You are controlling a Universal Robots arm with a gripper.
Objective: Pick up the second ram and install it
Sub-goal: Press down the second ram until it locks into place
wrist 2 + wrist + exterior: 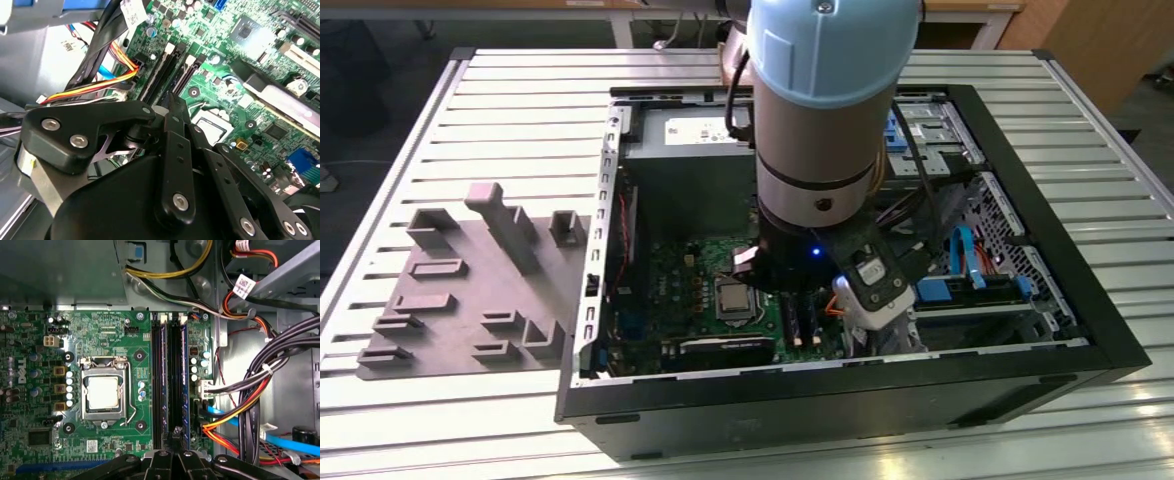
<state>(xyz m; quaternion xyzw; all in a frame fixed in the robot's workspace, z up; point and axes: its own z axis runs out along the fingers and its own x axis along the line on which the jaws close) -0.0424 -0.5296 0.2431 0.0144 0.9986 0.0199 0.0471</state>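
Here the fingers (176, 447), closed together, press on the second ram (176, 390) in its motherboard (100, 340) slot.

Open black computer case (1067, 340), lying on its side on a ribbed metal bench (520, 100). Inside: green motherboard (110, 330) with metal-framed processor socket (103, 392); bundled black, red, yellow and orange cables (260, 390); blue cable (220, 412). Grey plastic holder tray (467, 290) with upright blocks, beside the case on the exterior view's left.
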